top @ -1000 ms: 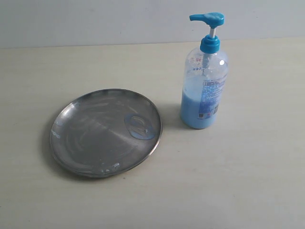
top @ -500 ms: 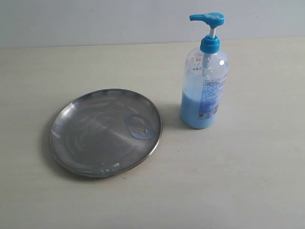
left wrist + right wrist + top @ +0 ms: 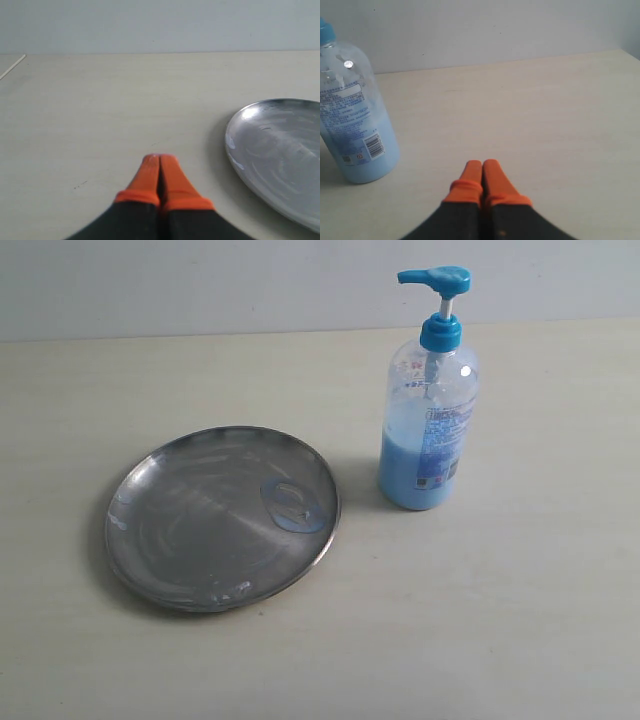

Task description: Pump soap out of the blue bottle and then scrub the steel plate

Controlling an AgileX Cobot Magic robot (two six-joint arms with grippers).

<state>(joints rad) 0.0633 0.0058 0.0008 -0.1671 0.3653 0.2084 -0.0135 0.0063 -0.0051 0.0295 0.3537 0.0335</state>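
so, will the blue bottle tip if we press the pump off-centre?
Likely fairly stable: the blue bottle is tall and narrow, but soap fills only its lower half, keeping weight low. The pump head overhangs to one side, so an off-centre press might rock it.

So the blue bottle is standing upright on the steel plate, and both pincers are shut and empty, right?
Not quite. The blue bottle stands upright on the table beside the steel plate, apart from it, as the exterior view shows. The left pincer and the right pincer are indeed shut and empty.
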